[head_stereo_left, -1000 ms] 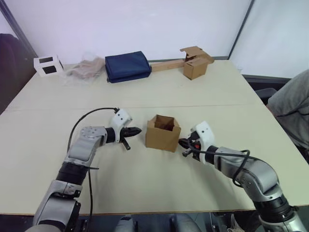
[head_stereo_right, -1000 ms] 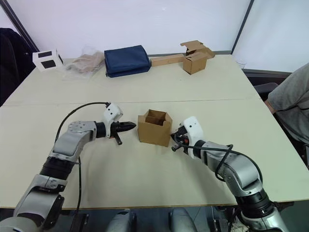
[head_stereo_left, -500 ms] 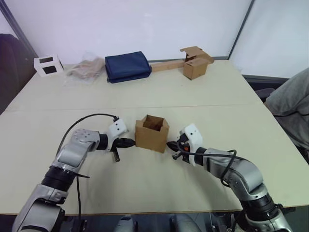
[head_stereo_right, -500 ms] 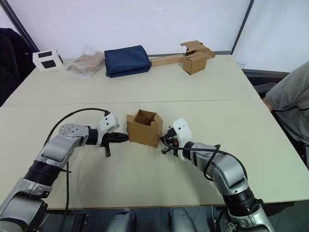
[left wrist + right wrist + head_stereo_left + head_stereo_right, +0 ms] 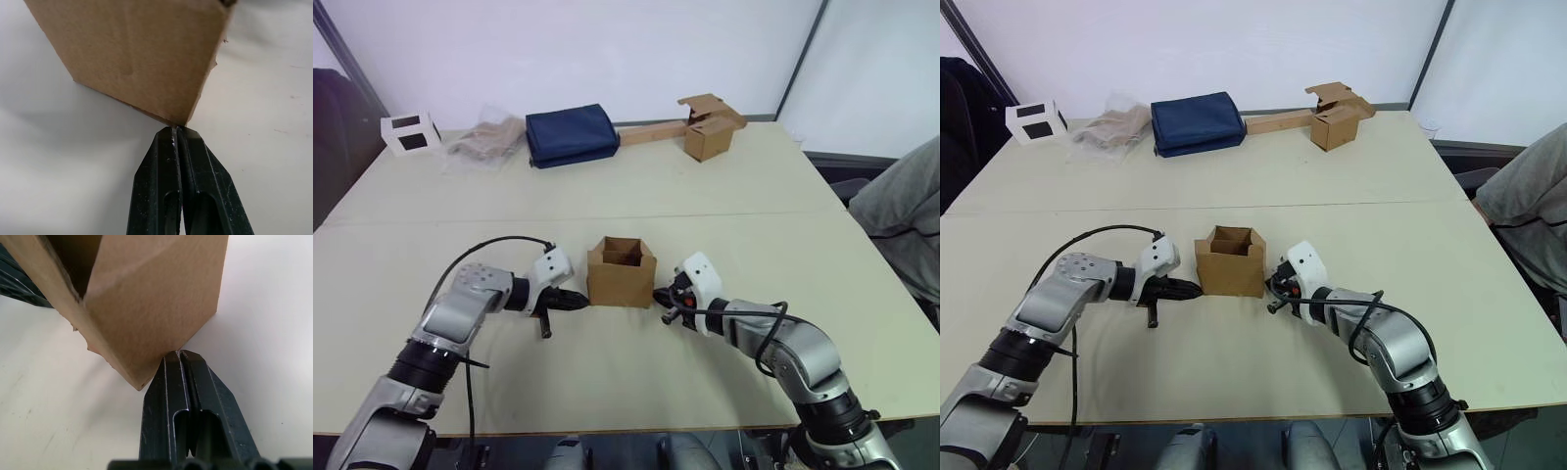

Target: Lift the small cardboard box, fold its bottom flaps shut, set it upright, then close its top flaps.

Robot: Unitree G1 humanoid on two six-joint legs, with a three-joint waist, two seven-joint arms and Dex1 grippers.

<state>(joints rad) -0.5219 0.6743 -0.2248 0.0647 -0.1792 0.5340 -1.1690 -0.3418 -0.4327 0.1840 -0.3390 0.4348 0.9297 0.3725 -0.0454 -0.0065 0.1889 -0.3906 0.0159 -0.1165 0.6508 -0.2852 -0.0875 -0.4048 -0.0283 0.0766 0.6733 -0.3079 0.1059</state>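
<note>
The small cardboard box [image 5: 621, 271] sits on the desk [image 5: 636, 186] at mid-front, open end up, top flaps standing. My left claw [image 5: 176, 130] and right claw [image 5: 179, 355], both pinched closed and empty, press its low corners from either side. I judge nothing done: lift, bottom fold, top close remain.

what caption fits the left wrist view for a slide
Shut left gripper tip meets the bottom corner of the small cardboard box.

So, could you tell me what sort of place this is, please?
Probably an office or lab room set up for testing: a wide pale table, a plain white wall behind it, and cardboard boxes such as this box.
</note>
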